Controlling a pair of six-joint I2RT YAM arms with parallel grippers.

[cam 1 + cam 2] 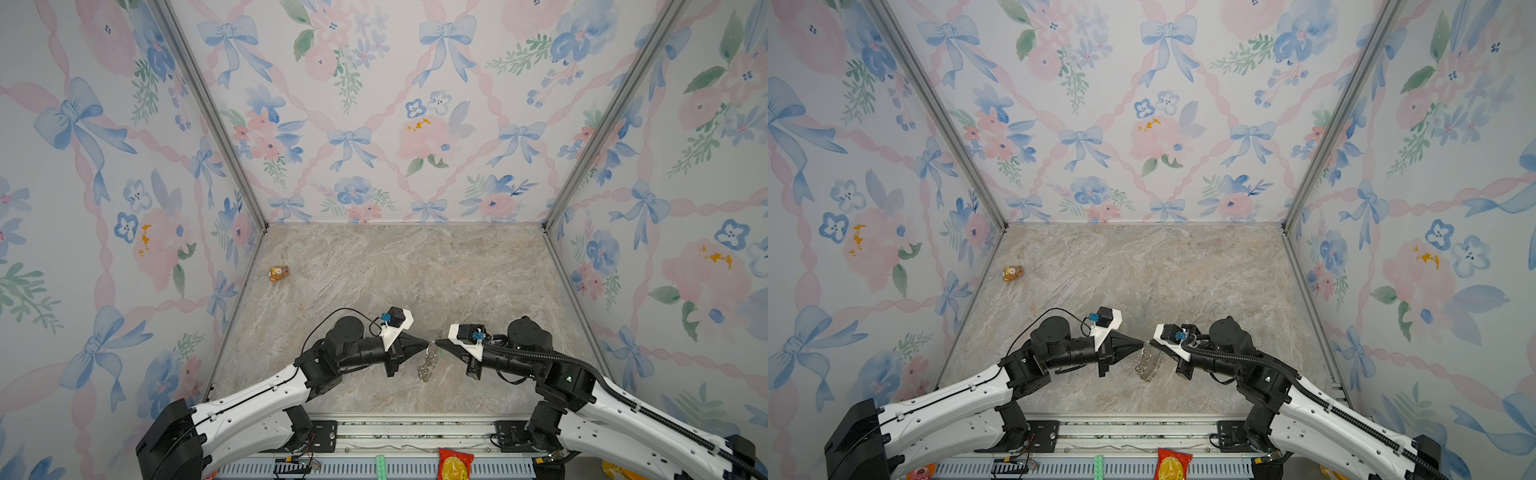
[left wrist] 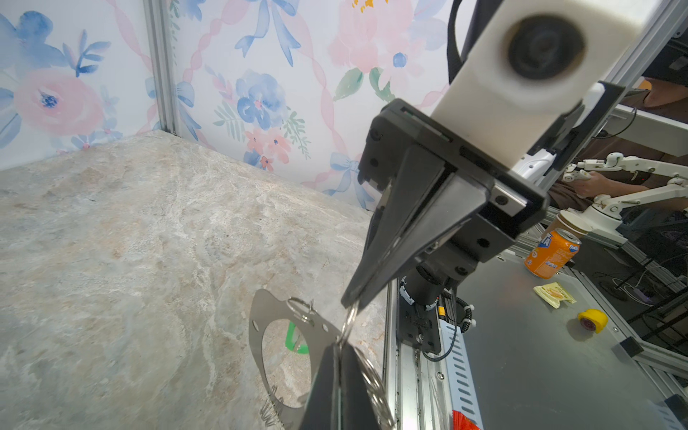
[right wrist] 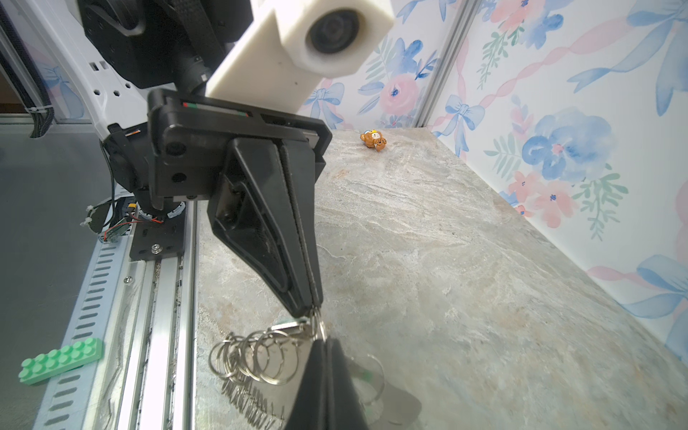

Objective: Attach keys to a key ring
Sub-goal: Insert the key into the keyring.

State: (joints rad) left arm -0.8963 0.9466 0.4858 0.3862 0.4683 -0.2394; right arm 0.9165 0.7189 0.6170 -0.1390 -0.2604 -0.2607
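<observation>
— What's on the table your end?

— Item, left arm: I see it reaching from the near rail forward and inward. The elbow is bent and the forearm lies roughly level, pointing toward the right arm. Left gripper (image 1: 427, 343): jaws pressed together on a small silver ring (image 2: 348, 323) at the edge of the key ring (image 1: 429, 362).

— And the other side?

— Item, right arm: mirror pose, elbow bent, forearm level and pointing back at the left. Right gripper (image 1: 437, 343): jaws likewise closed, pinching what looks to me like that same ring. The two tips sit nose to nose, almost touching, above the front middle of the marble table (image 1: 415, 266).

— Where's the key ring itself?

— Item, key ring: hanging below the two tips, its grey band tilted. A bunch of loose rings (image 3: 253, 357) dangles on the side toward the rail. I can't tell whether its lower edge rests on the table.

— Keys?

— Item, green key (image 2: 294, 338): shows through the hoop's opening in the left wrist view. I can't tell whether it is hooked on or lying underneath.

— Anything else?

— Item, bear figurine (image 1: 278, 273): on the table by the left wall, well apart from both grippers. Item, green brick (image 3: 61, 359): on the rail, off the table.
</observation>
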